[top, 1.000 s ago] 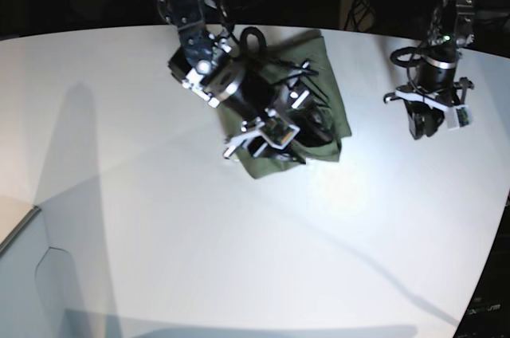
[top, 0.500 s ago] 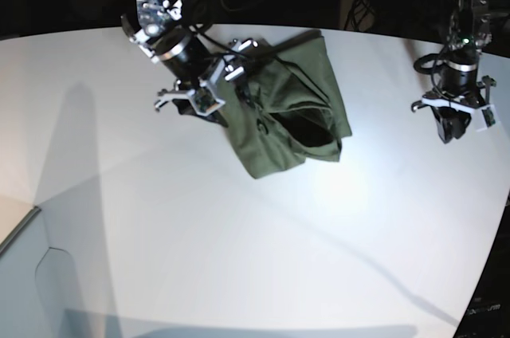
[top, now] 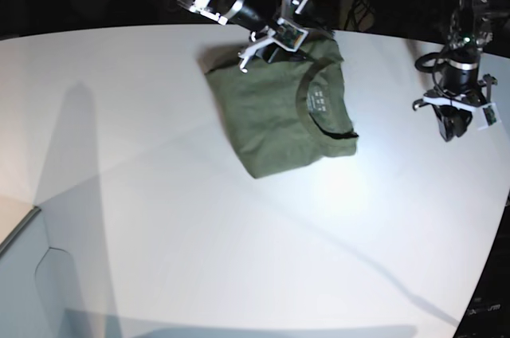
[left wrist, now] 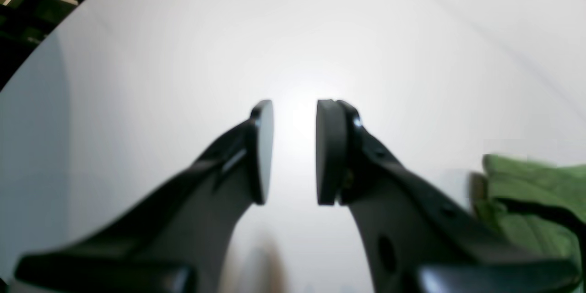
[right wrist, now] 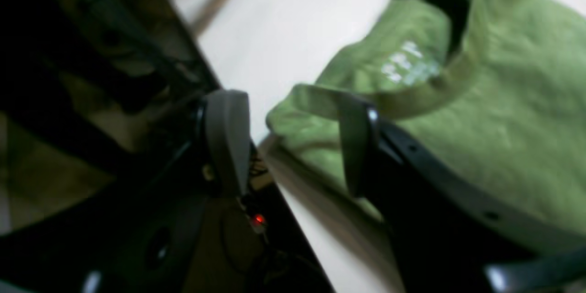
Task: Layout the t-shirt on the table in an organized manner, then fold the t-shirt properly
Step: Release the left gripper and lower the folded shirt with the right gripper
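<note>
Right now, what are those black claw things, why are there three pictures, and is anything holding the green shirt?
Those claws are grippers, the hands of a robot with two arms. One picture looks down from above at the whole big white table. The other two come from little cameras on each wrist, looking out between the claw's fingers.

On the table lies a dark olive-green short-sleeved t-shirt, folded into a bundle with its round neckline on top.

The right gripper sits at the far edge of the shirt. Its wrist picture shows the jaws apart with nothing between them, and the shirt beside them. The left gripper hangs over bare table off to the side, jaws also apart with only table between them. So nothing is holding the shirt.
</note>
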You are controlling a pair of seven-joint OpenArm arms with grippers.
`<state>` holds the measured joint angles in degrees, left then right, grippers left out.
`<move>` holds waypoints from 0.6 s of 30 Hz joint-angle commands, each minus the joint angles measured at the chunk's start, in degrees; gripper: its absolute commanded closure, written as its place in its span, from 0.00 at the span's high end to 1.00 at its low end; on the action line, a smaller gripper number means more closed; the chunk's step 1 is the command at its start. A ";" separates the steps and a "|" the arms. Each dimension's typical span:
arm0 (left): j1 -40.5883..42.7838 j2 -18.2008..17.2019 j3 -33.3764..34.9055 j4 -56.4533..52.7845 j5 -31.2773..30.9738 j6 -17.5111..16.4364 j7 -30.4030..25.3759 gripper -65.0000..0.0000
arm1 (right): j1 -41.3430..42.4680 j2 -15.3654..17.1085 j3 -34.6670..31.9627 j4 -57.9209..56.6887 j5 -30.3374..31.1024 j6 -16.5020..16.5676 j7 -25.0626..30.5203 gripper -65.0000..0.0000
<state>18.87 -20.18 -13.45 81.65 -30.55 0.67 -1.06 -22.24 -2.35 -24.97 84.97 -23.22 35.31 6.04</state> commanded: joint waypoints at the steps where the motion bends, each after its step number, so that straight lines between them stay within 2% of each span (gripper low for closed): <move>1: -0.19 -0.78 -0.39 1.12 -0.09 -0.18 -1.45 0.24 | -0.57 -0.42 -1.62 0.79 0.15 0.78 1.30 0.48; 7: 1.13 -0.78 -1.18 2.00 -0.18 -0.18 -1.45 0.24 | -0.40 1.07 -1.62 1.14 0.15 0.78 1.30 0.48; 13: 4.20 -0.43 -0.57 5.96 -0.53 -0.18 -1.45 0.24 | -0.49 1.43 4.62 2.55 0.23 0.78 1.39 0.48; 16: 6.58 1.94 1.01 9.03 -4.40 -0.18 -1.45 0.25 | -0.49 1.43 8.49 4.75 0.50 0.78 1.39 0.48; 18: 8.07 2.56 3.39 10.71 -7.04 -0.10 -1.36 0.31 | -0.40 1.16 11.21 6.24 0.50 0.78 1.39 0.48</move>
<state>27.31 -16.95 -9.52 91.07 -37.85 0.86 -0.16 -22.72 -0.93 -13.47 90.19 -23.62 35.33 5.78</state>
